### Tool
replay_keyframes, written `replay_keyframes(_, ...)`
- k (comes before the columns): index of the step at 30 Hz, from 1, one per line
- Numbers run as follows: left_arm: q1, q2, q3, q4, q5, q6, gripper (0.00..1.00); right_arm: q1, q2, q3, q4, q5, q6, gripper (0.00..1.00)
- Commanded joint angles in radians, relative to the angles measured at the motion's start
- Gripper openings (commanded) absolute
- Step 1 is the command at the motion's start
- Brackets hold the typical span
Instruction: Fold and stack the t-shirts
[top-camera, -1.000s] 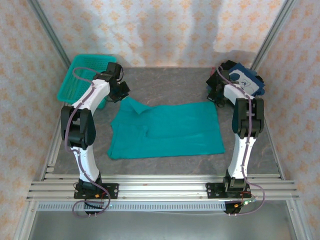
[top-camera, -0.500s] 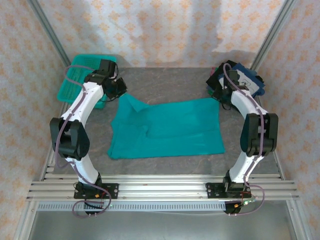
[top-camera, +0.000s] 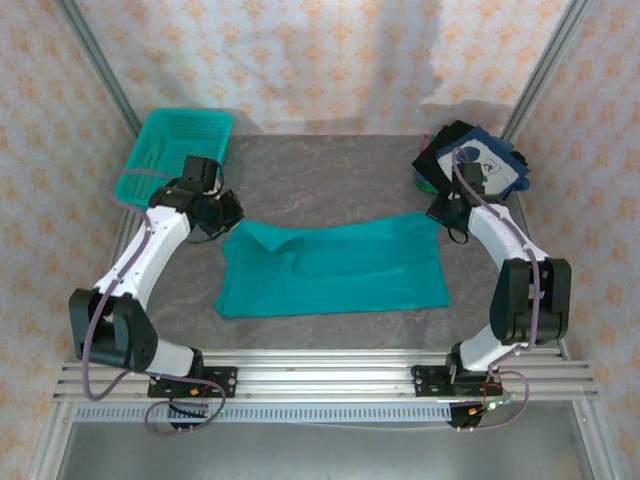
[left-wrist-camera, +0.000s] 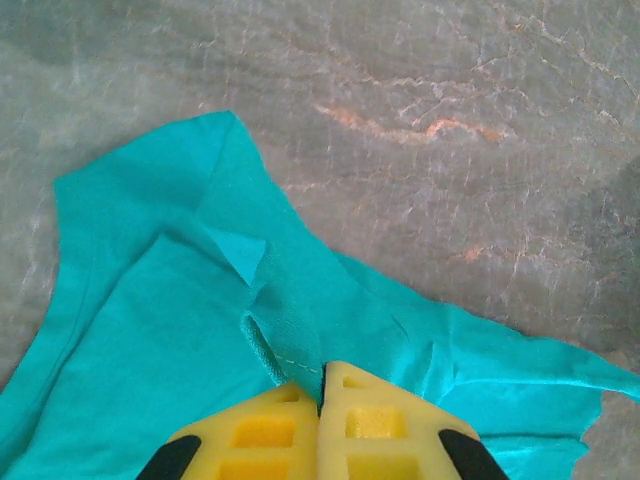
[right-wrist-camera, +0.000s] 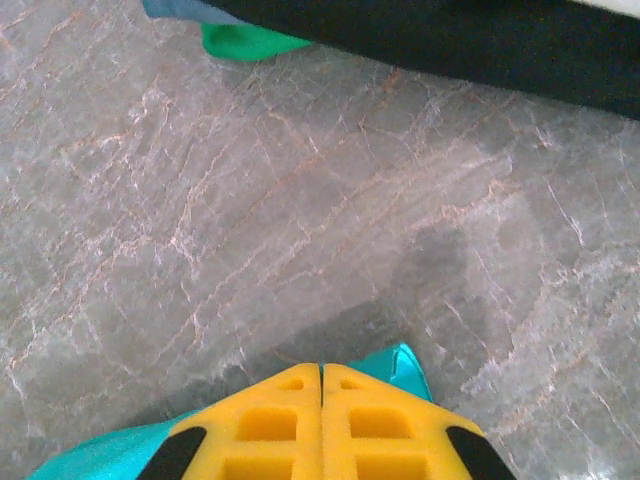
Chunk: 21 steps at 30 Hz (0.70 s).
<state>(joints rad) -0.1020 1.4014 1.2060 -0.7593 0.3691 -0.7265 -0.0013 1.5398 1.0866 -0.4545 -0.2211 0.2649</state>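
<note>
A teal t-shirt (top-camera: 335, 268) lies spread across the middle of the grey table, its far edge lifted and drawn toward the near side. My left gripper (top-camera: 228, 212) is shut on the shirt's far left corner; in the left wrist view the yellow fingertips (left-wrist-camera: 321, 385) pinch a hemmed fold of teal cloth (left-wrist-camera: 285, 330). My right gripper (top-camera: 440, 212) is shut on the shirt's far right corner, and a tip of teal cloth (right-wrist-camera: 403, 368) pokes out beside its closed gripper (right-wrist-camera: 321, 372). Folded dark t-shirts (top-camera: 480, 165), the top one with a white-blue graphic, are stacked at the back right.
A teal mesh basket (top-camera: 175, 150) stands at the back left, just beyond the left arm. Metal frame posts rise at both back corners, and a rail (top-camera: 320, 375) runs along the near edge. In the right wrist view the dark stack's edge (right-wrist-camera: 450, 40) and a green scrap (right-wrist-camera: 245, 42) lie ahead.
Both grippers have moved toward the near side, pulling the teal shirt's far edge with them, so the shirt looks shorter front to back. Both arms have swung outward at the elbows.
</note>
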Motion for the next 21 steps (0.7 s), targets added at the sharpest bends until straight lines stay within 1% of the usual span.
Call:
replay_keyframes(1, 0.01, -0.079, -0.077, -0.005, 0.026, -0.047, 0.0, -0.005, -0.064, -0.062, -0.012, -0.007, 0.008, 0.0)
replay_keyframes(4, 0.009, -0.133, -0.131, -0.023, 0.009, -0.054, 0.0, -0.005, -0.115, -0.123, -0.01, -0.014, 0.021, 0.0)
replay_keyframes(10, 0.008, -0.188, -0.227, -0.05, -0.022, -0.055, 0.0, -0.005, -0.212, -0.236, -0.028, -0.026, 0.033, 0.0)
replay_keyframes(12, 0.008, -0.207, -0.257, -0.055, -0.046, -0.055, 0.0, -0.005, -0.231, -0.274, -0.027, -0.02, 0.037, 0.0)
replay_keyframes(16, 0.009, -0.217, -0.321, -0.047, -0.054, -0.054, 0.0, -0.004, -0.25, -0.327, -0.033, -0.026, 0.042, 0.0)
replay_keyframes(18, 0.009, -0.221, -0.361, -0.027, -0.049, -0.063, 0.0, -0.005, -0.263, -0.353, -0.033, -0.022, 0.048, 0.02)
replay_keyframes(21, 0.008, -0.23, -0.424, 0.003, -0.048, -0.075, 0.0, -0.006, -0.282, -0.398, -0.035, -0.009, 0.074, 0.1)
